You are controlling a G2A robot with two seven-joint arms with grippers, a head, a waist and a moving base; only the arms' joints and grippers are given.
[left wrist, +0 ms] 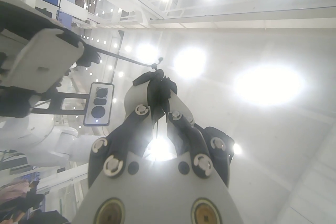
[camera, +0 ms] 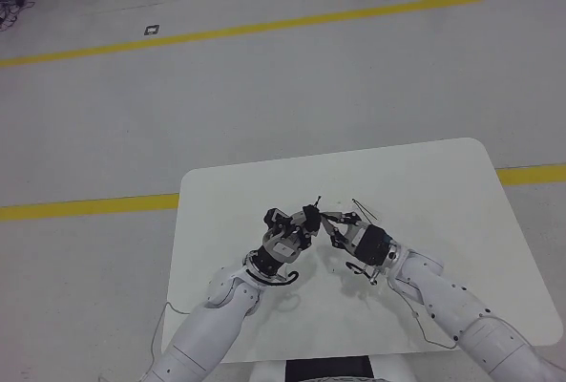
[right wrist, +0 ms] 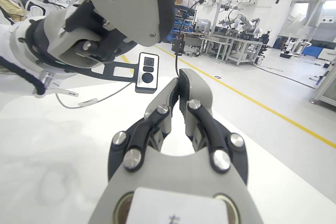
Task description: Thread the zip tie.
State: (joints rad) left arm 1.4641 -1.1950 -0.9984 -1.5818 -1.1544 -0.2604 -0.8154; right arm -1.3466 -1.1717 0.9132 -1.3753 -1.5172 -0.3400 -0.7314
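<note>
Pinching, right gripper [right wrist: 179, 83]: you have its jaws pressed together on the zip tie [left wrist: 128, 59], a thin black strand that leaves the fingertips and runs straight across to the other gripper.
Left gripper [left wrist: 160, 86]: your jaws here are also together, the black pads clamped on the zip tie. The strand meets the pads right at the tips, and a short free end with a small knob sticks out just beyond them.
Zip tie: it spans the short gap between the two sets of jaws, held off the table [camera: 435, 191]. In the top view another thin black length trails out behind the right jaws, just beyond the right gripper's body.
In the way: you have the left gripper's broad grey finger plate and black padding sitting just beside and above the right jaws, and it covers where the strand enters. From the left wrist, the right gripper's pale finger block sits close beside the strand's far end.
Around: bare white table lies beneath both jaws. Grey floor with a yellow line [camera: 263, 29] lies beyond them. Workbenches [right wrist: 231, 46] stand well past the right jaws.
Arm pose: your two forearms come in from the near edge and converge, jaws almost tip to tip over the table's middle. The left gripper is tipped upward toward the ceiling lights [left wrist: 267, 83]; the right one points roughly level across the table.
</note>
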